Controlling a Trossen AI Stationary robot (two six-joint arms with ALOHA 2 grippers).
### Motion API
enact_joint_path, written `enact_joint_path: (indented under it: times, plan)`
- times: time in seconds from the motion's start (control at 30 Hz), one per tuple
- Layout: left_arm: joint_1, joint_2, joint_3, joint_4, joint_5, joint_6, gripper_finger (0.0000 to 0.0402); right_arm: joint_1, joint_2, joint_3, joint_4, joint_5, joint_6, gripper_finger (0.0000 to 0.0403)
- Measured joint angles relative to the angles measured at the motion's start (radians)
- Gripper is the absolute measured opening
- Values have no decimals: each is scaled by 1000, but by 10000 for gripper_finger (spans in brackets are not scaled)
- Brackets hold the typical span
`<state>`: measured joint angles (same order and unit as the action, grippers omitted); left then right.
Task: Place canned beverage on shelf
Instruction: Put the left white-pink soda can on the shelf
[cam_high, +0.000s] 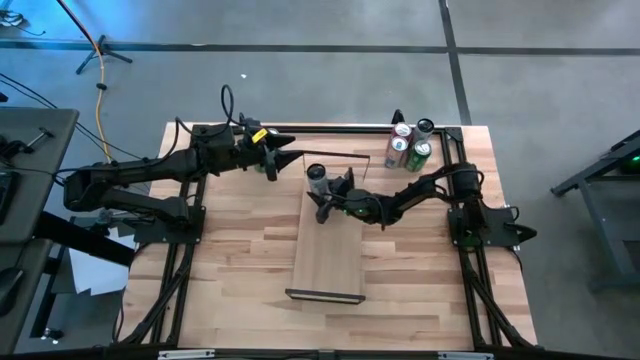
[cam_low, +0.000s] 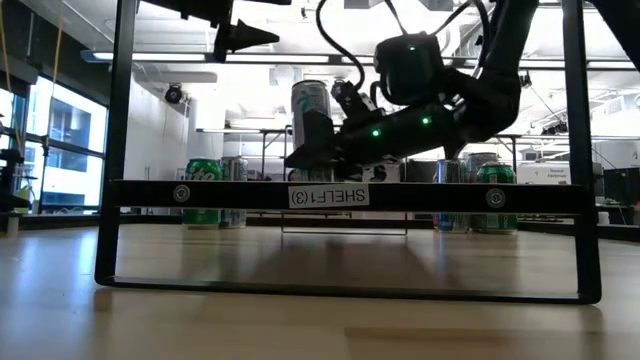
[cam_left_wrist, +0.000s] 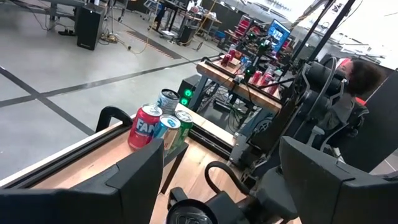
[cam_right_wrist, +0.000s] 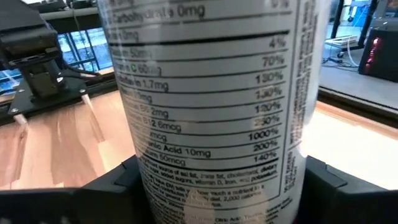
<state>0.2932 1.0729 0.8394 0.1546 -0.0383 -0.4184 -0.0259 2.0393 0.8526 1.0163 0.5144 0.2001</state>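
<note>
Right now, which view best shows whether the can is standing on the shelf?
Low view: the can stands upright on the shelf, right gripper around it. High view shows its top; right wrist only its label; left wrist barely its rim.

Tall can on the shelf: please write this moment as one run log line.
right hand: around tall can, grip not clear | can: upright on shelf far end | left hand: open, waiting beside | spare cans: table corner

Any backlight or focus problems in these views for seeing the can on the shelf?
Low view: bright ceiling lights and windows silhouette the right gripper and the shelf frame, though the can reads. Right wrist view: the can fills the frame, label legible, background soft. High view: even light, no glare.
</note>
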Motion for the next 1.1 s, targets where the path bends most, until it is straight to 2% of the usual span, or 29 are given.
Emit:
enact_joint_path:
  times: [0.3, 0.67, 0.87, 1.1]
  plan:
    - [0, 0, 0, -1, 0, 0, 275, -32, 1, 29, -115, 1, 7, 250]
    - [0, 0, 0, -1, 0, -1, 275, -40, 0, 29, -122, -21, -2, 252]
    - [0, 0, 0, 0, 0, -1, 275, -40, 0, 29, -122, -24, -60, 252]
    - [0, 0, 0, 0, 0, -24, 275, -40, 0, 27, -123, -18, -8, 253]
